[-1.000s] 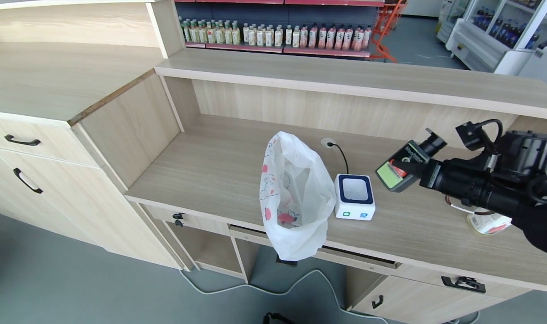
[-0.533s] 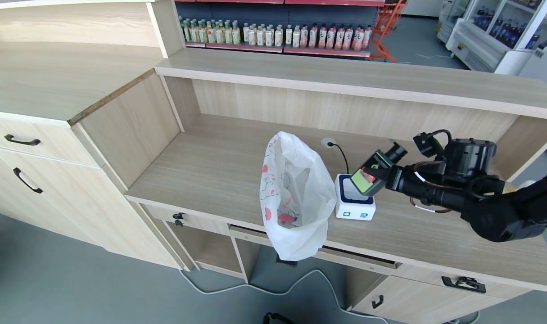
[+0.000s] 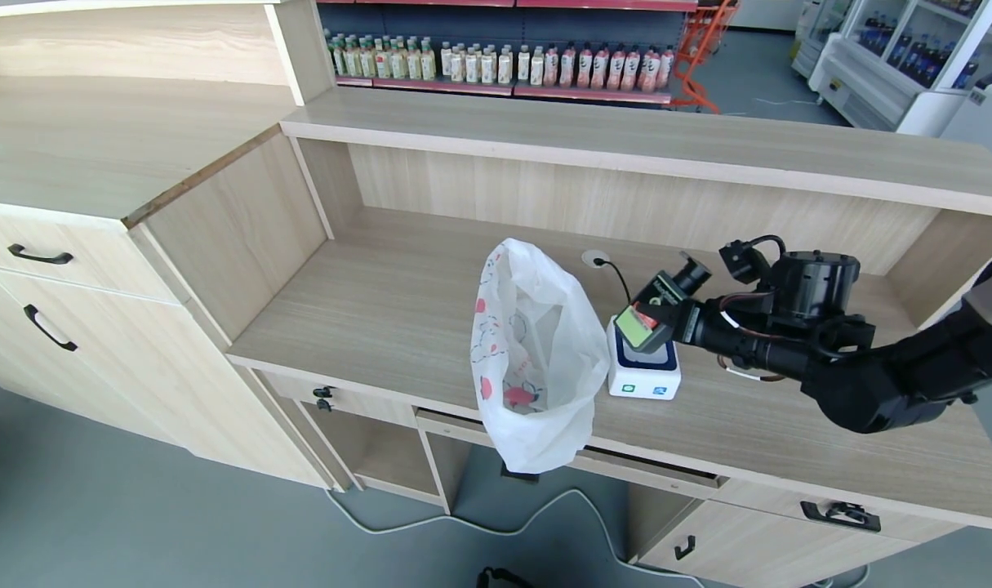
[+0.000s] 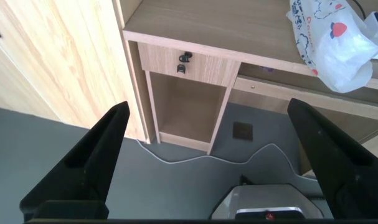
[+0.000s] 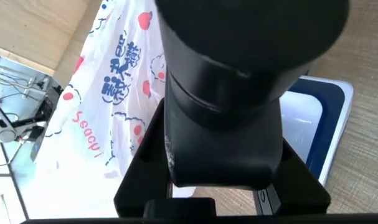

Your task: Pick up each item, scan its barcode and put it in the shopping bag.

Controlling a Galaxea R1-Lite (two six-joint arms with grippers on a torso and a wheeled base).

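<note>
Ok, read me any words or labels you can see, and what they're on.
White plastic shopping bag: red and blue lettering, too creased to read.
Small green-faced box in right end effector: print too small.
White square barcode scanner: front icons, no readable text.

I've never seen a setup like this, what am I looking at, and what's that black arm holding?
It is a two-armed robot at a shop counter. The wide picture comes from its head, the other two from cameras on its wrists. On the counter stand a white shopping bag and, beside it, a small white scanner. The right gripper holds a small dark item with a green face just over the scanner. The left gripper hangs open, low in front of the counter.
</note>
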